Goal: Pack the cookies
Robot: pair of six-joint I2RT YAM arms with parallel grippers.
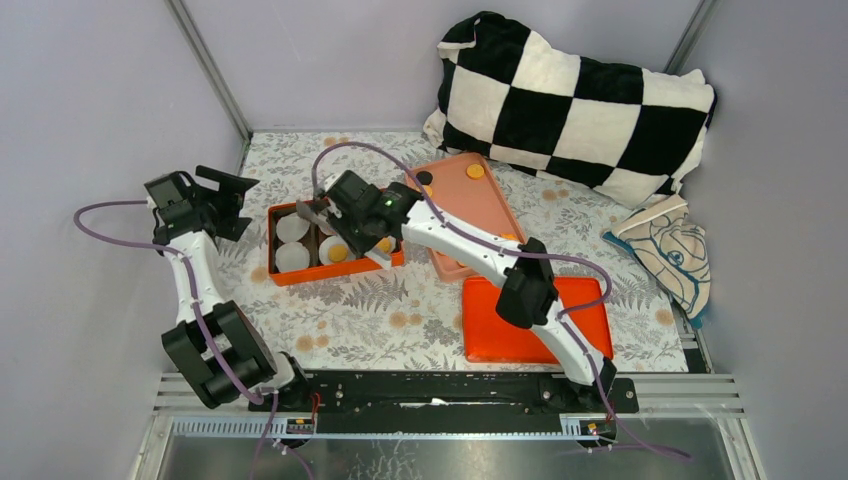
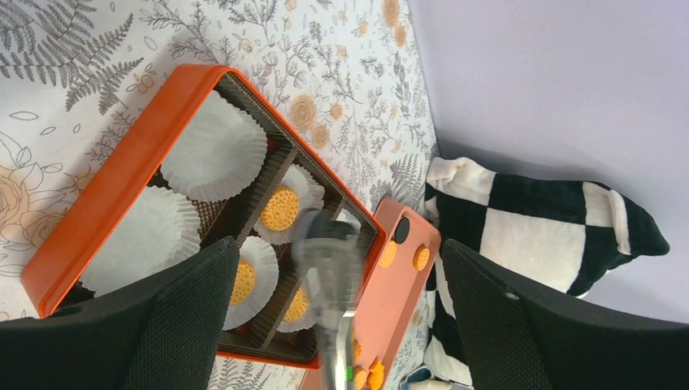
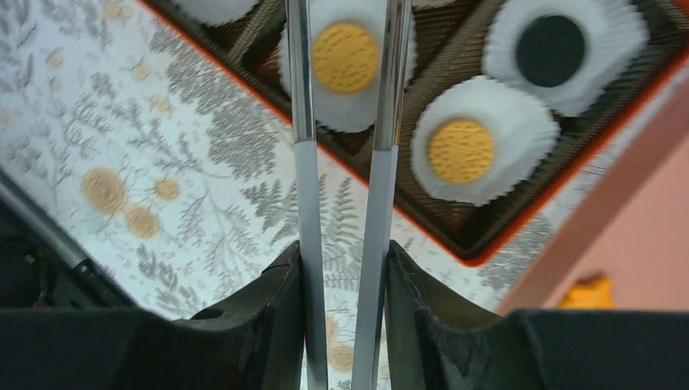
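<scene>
An orange box (image 1: 330,274) holds white paper liners, some with cookies in them. In the right wrist view two orange cookies (image 3: 345,57) (image 3: 461,150) and a black cookie (image 3: 550,50) lie in liners. My right gripper (image 3: 345,272) is shut on metal tongs (image 3: 301,122), whose two blades reach over the near liner; their tips are out of view. It hovers over the box (image 1: 335,215). More cookies (image 1: 475,171) lie on a pink tray (image 1: 480,215). My left gripper (image 1: 228,198) is open and empty, left of the box (image 2: 122,187).
An orange lid (image 1: 530,325) lies at the front right by the right arm. A black-and-white checked pillow (image 1: 570,100) sits at the back right, with a patterned cloth (image 1: 672,252) beside it. Walls close in the left and right sides.
</scene>
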